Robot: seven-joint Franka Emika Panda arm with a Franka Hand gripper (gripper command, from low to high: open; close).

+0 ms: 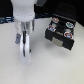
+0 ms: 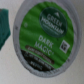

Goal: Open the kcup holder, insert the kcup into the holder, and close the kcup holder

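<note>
The hand (image 1: 23, 44) hangs at the left of the exterior view, its fingers pointing down over the pale surface (image 1: 50, 65). Whether they are spread or pinching cannot be told. The kcup (image 2: 46, 36) fills the wrist view, green lid up, directly under the camera. The kcup holder (image 1: 60, 31) sits at the upper right of the exterior view, tray out with white-topped pods (image 1: 55, 22), well apart from the hand.

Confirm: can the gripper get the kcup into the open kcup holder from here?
Probably yes. The gripper hangs over bare table with the kcup at it, and nothing stands between it and the kcup holder, though free slots are hard to make out.
</note>
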